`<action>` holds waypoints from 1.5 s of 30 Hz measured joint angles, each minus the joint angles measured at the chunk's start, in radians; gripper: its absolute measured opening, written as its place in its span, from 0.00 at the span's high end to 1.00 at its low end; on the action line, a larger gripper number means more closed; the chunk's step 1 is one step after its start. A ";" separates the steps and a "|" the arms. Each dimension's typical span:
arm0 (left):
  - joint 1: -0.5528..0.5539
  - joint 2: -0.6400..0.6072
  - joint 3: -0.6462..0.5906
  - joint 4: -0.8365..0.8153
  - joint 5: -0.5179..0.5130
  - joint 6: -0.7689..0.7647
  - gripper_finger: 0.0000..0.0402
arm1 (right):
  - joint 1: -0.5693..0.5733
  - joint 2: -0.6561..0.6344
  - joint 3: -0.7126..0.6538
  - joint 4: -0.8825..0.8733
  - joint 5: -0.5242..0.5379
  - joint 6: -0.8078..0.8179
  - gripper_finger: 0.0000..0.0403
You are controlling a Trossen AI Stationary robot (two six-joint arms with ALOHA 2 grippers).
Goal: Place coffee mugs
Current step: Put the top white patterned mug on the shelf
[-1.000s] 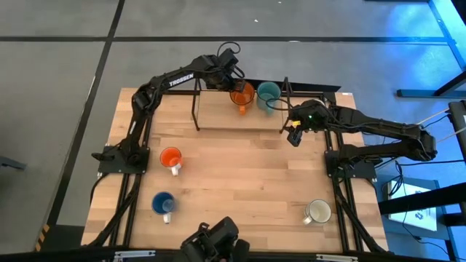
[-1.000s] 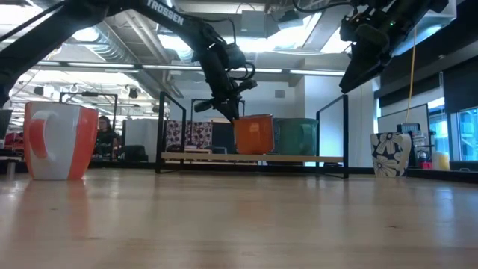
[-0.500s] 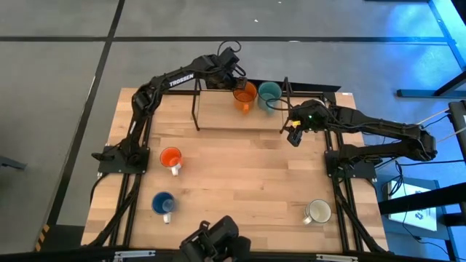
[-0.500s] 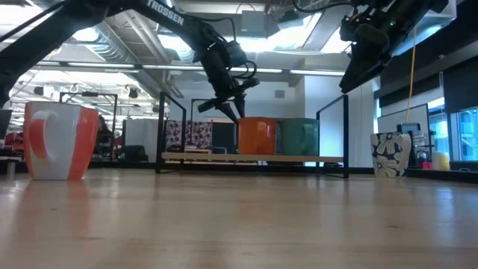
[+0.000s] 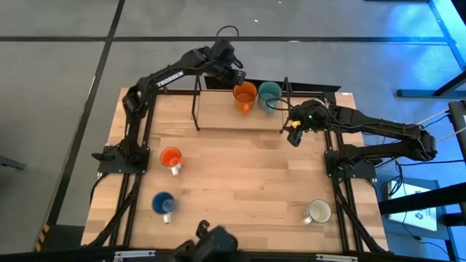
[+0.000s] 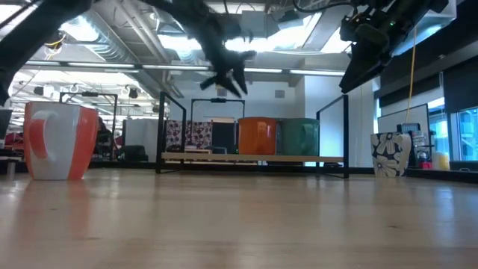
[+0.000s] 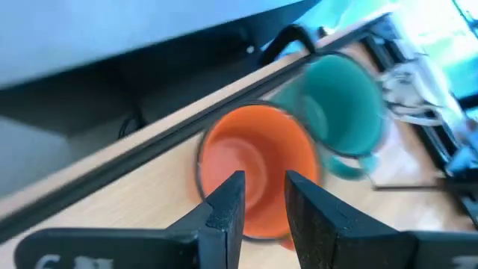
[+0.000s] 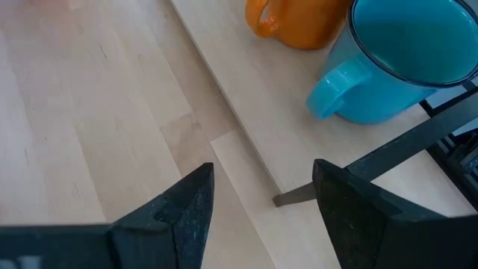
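Note:
An orange mug (image 5: 244, 94) and a teal mug (image 5: 269, 93) stand upright side by side on the wooden base (image 6: 254, 158) of the black wire rack (image 5: 196, 102) at the table's far edge. My left gripper (image 7: 265, 196) hovers open above the orange mug (image 7: 258, 168), near its far left rim, with nothing between its fingers; it shows as a blur (image 6: 228, 75) in the low view. My right gripper (image 8: 261, 198) waits open over the table, just near of the rack's right end (image 5: 295, 135). A small orange mug (image 5: 170, 158), a blue mug (image 5: 163, 203) and a white mug (image 5: 317, 211) stand on the table.
The rack's upright black wires (image 6: 160, 131) stand at both ends of its base. The teal mug's handle (image 8: 328, 93) points toward my right gripper. Bare wood lies in the table's middle (image 5: 247, 171).
My left gripper has opened, let go of the orange mug and risen straight up from it. The orange mug has shifted slightly toward the teal mug and stands on the rack's base.

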 joint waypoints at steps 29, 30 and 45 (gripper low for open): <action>-0.515 -0.587 -0.245 -0.223 -0.422 0.287 0.78 | 0.000 0.000 0.029 0.060 -0.039 0.164 0.47; -0.515 -0.627 -0.304 -0.196 -0.417 0.290 0.78 | 0.000 0.003 0.042 0.049 -0.013 0.174 0.47; -0.504 -0.984 -0.791 0.103 -0.426 0.276 0.78 | -0.212 0.021 0.232 -0.249 0.125 0.396 0.47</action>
